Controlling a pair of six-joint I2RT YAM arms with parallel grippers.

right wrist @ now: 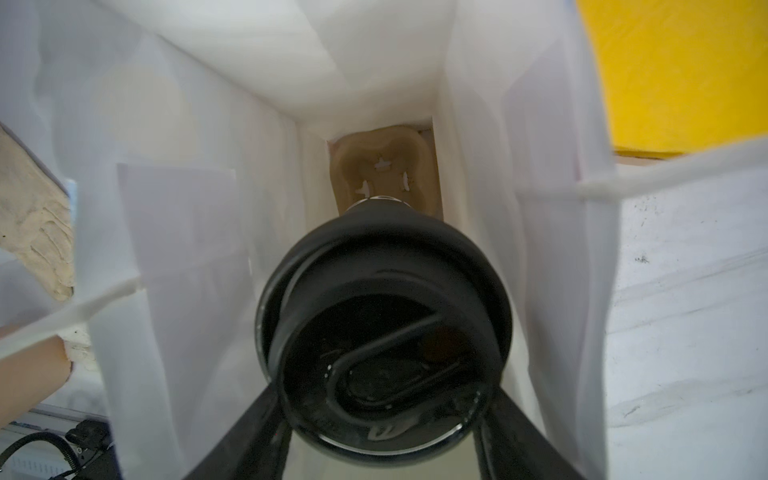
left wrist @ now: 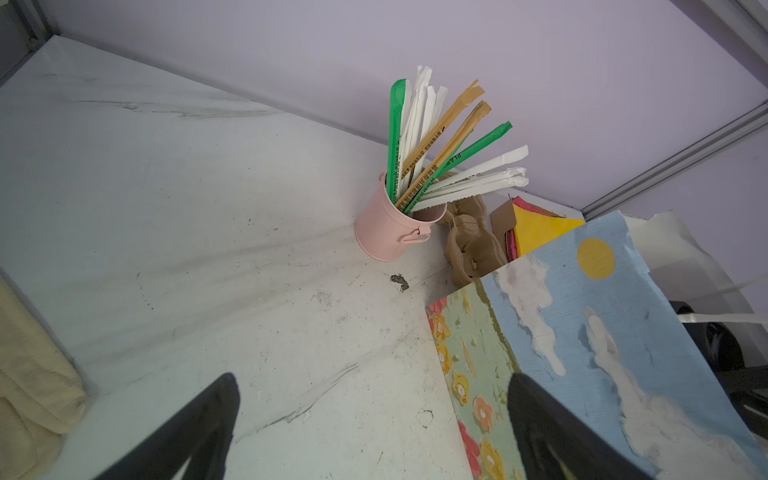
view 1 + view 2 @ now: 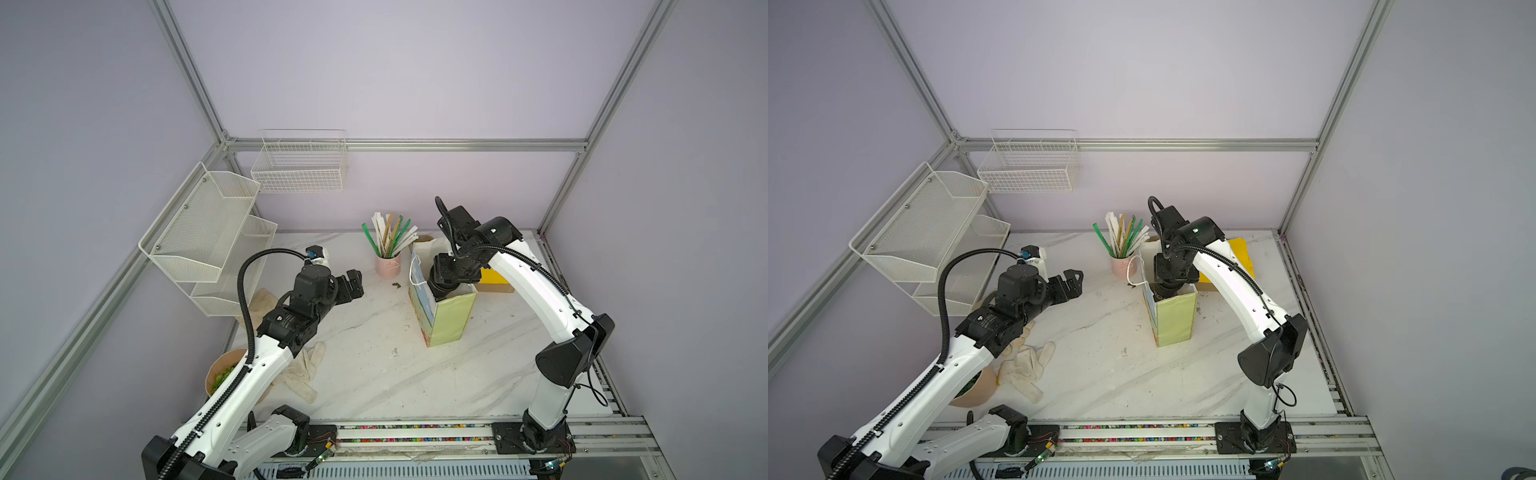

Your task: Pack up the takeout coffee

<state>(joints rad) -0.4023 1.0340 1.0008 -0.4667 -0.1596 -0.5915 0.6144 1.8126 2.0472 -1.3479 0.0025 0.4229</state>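
The takeout coffee [image 1: 382, 332], a black cup with a black sip lid, hangs upright inside the open paper bag [image 3: 451, 320]. My right gripper [image 1: 382, 415] is shut on it, one finger at each side just under the lid. A brown pulp carrier [image 1: 386, 166] lies on the bag's floor below the cup. In both top views my right gripper [image 3: 442, 286] reaches down into the bag's mouth, and the cup is partly hidden by it. My left gripper [image 3: 353, 284] hovers open and empty over the table left of the bag, whose painted side [image 2: 582, 332] shows at the lower right of the left wrist view.
A pink cup of straws and stirrers [image 3: 387, 266] stands behind the bag. Yellow napkins [image 3: 494, 276] lie behind the bag on the right. Spare pulp carriers [image 2: 469, 245] stand beside the pink cup. Cloth gloves [image 3: 303, 370] and a bowl [image 3: 224, 374] lie under my left arm. Wire racks [image 3: 208, 232] hang on the left wall.
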